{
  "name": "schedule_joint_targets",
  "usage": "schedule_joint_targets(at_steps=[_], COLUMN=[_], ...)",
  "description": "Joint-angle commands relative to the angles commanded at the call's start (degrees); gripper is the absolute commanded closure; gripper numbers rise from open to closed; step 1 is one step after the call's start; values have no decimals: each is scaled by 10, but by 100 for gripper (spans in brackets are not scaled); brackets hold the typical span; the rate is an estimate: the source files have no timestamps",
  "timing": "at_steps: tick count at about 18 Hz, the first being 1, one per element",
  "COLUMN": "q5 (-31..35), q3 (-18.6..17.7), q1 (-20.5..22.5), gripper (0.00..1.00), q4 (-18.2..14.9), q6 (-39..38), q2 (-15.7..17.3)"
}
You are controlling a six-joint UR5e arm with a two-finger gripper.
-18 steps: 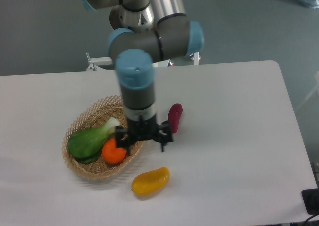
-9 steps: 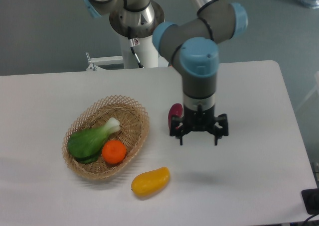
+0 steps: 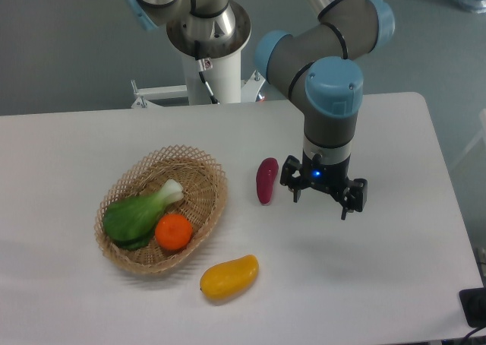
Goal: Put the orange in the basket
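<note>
Round orange (image 3: 174, 232) in basket (image 3: 202, 160), long axis lower-left to upper-right

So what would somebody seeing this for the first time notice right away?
Probably the bright orange sitting in the wicker basket at left, next to a leafy green vegetable. Then the gripper, empty with its fingers spread, above the white table right of a dark red vegetable. A yellow mango-like fruit lies in front of the basket.

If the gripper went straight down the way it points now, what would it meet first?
Most likely bare table: the open gripper hangs right of the purple vegetable, with nothing beneath it, though depth is hard to judge.
</note>
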Motion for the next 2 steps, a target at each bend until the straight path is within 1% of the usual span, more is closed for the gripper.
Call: schedule_joint_targets(at_steps=[2], q5=[0], q3=[-1], q1=[0], gripper=[0], q4=[1], q6=[-1], q2=[0])
